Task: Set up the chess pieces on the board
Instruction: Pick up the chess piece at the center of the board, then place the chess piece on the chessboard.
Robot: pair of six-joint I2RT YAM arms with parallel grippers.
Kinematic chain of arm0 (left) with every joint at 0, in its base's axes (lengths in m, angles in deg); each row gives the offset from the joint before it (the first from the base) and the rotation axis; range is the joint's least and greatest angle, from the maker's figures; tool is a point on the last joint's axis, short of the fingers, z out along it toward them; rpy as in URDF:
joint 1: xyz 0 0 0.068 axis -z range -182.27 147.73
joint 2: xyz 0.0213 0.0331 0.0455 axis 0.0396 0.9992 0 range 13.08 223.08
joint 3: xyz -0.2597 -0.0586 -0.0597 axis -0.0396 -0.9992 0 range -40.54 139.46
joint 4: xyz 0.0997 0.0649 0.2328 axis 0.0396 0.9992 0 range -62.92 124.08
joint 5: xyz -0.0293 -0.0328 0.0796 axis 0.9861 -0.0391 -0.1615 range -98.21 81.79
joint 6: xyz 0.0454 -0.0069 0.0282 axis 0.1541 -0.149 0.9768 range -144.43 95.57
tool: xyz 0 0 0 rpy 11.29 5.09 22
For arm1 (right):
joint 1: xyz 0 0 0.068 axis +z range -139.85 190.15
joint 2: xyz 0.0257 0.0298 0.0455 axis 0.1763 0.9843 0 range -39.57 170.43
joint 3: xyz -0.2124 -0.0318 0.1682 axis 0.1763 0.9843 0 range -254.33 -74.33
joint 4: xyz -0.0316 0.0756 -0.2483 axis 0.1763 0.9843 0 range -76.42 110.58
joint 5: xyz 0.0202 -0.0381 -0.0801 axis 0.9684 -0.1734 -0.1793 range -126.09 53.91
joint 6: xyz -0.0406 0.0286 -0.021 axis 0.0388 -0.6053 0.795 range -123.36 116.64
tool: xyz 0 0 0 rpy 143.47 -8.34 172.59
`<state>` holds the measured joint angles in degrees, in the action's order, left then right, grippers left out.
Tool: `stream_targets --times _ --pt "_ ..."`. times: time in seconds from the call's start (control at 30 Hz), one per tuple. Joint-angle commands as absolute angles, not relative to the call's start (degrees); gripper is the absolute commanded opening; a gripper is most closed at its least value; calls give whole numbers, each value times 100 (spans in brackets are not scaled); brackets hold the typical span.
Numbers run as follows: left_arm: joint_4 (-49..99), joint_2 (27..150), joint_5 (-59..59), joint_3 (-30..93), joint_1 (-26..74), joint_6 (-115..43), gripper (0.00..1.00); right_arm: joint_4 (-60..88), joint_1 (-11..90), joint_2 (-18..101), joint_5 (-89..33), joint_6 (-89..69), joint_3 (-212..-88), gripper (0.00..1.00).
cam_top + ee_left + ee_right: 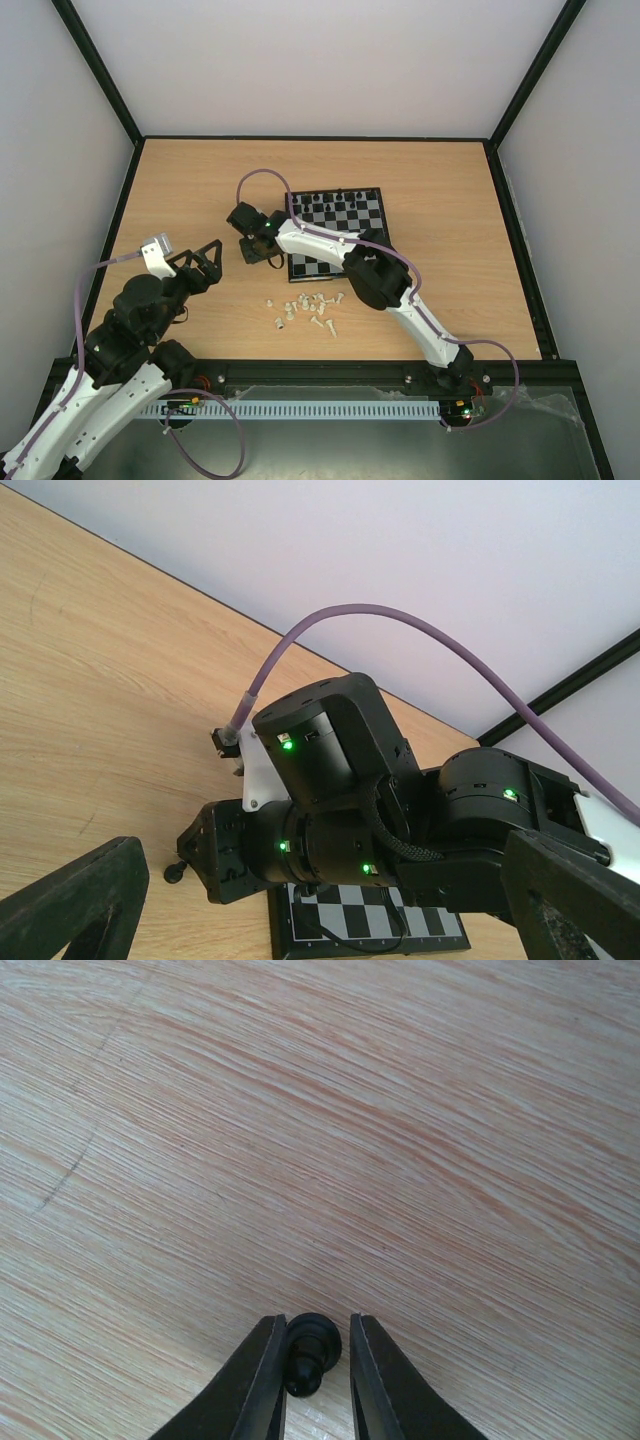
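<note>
Across the frame's middle spreads the wooden table (450, 250), with the board (365, 218) just above centre. At lower left the left gripper (212, 262) hangs spread wide, grasping nothing. The right gripper (248, 248) lies just left of the board, jaws nearly together. White pieces (305, 308) lie scattered below the board, and black chessmen (340, 195) line its upper edge. One black piece (310, 1345) sits loose between the right jaws.

1 small black round-headed chess piece (310, 1345) is sitting between the fingers of the right claw (313, 1325). Roughly 14 small cream chess pieces (307, 310) are lying loose near that claw. 1 square black-and-grey chequered board (350, 222) is lying just beside it, carrying more black pieces too tiny to count.
</note>
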<state>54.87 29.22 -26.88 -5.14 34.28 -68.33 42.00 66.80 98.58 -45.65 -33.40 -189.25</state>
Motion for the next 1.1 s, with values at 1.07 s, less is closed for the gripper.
stream_targets --times 1.07 --pt "5332 2945 -2623 -505 3404 -6670 100 3609 4202 6305 -4963 -3483 -14775 2"
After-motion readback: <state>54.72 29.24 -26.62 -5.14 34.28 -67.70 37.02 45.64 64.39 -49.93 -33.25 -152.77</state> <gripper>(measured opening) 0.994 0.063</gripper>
